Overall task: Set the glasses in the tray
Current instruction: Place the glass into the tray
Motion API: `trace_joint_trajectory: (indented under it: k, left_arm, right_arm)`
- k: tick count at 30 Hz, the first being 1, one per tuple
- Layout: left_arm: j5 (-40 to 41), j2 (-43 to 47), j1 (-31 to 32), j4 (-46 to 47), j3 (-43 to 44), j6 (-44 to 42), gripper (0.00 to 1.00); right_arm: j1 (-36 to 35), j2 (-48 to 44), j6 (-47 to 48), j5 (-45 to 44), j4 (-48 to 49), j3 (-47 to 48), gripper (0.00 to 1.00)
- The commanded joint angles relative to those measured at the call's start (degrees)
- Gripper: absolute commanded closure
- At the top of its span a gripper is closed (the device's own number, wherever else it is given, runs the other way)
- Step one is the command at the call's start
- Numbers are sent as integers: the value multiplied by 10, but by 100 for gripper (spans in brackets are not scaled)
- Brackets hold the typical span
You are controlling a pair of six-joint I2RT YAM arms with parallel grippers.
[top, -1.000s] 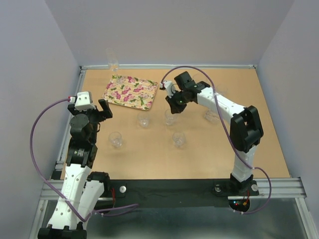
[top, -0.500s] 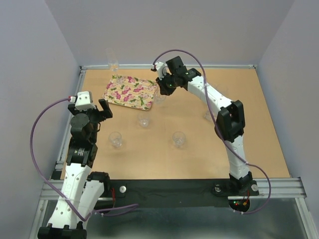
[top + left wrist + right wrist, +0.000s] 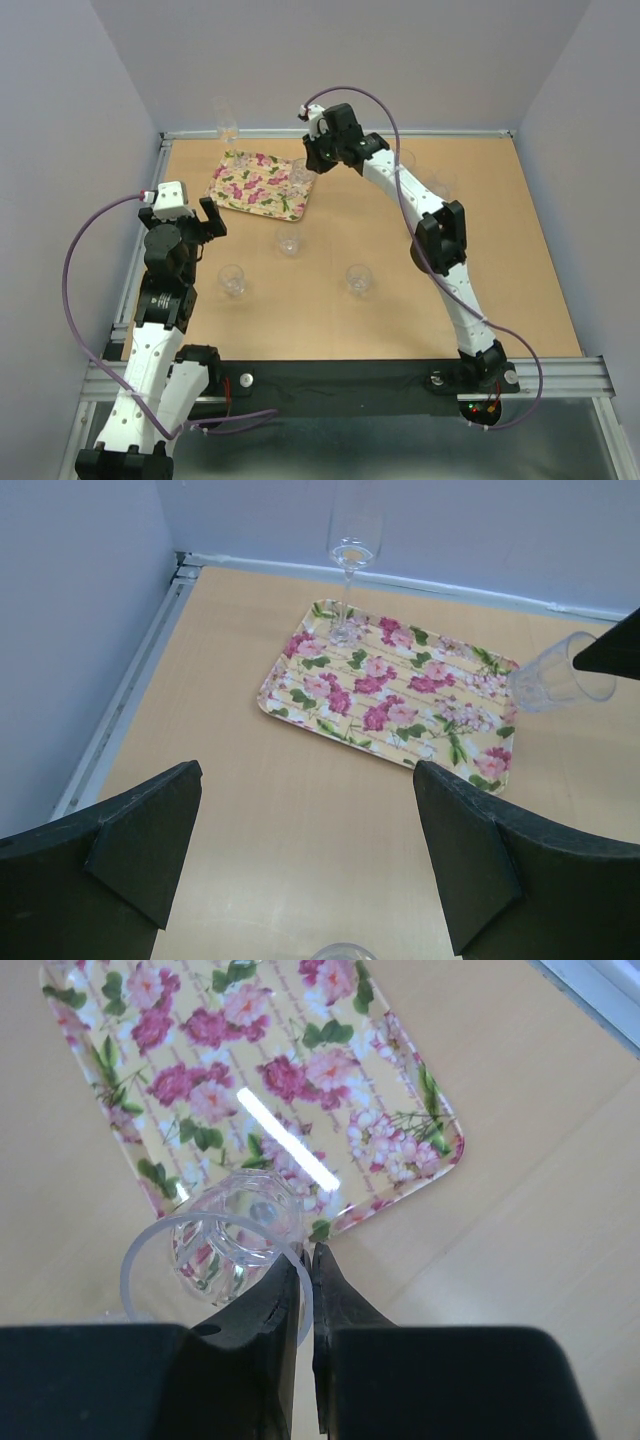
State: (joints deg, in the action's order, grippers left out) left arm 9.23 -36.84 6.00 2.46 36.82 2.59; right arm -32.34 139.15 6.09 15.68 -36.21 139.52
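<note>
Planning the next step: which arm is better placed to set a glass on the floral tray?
Right. The right gripper is shut on a tumbler at the edge of the floral tray. The left gripper is open, empty, short of it.

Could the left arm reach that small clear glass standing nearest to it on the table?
Probably yes. The left pincer hangs open near the small clear tumbler glass, with only bare tan tabletop between them and nothing seen blocking the way.

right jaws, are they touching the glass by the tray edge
Touching. The right wrist view shows the jaws of the right gripper pinched on the rim of the glass, by the edge of the tray.
</note>
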Motion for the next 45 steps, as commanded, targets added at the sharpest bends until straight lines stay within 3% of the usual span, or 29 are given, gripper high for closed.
trace_joint_trajectory:
  k: [1, 12, 35, 41, 45]
  left_arm:
    - [6, 2, 0, 34, -3, -4, 1]
    - [7, -3, 0, 35, -3, -6, 1]
    - [4, -9, -1, 37, -3, -5, 1]
    - [4, -9, -1, 37, -3, -3, 1]
    - [4, -9, -1, 37, -3, -4, 1]
  right_arm:
    - [-4, 29, -58, -46, 77, 43, 100]
    - [-2, 82, -128, -124, 190, 65, 100]
    - [21, 130, -122, -152, 221, 54, 94]
    - [23, 132, -120, -152, 222, 51, 77]
    - [24, 125, -115, -148, 226, 52, 57]
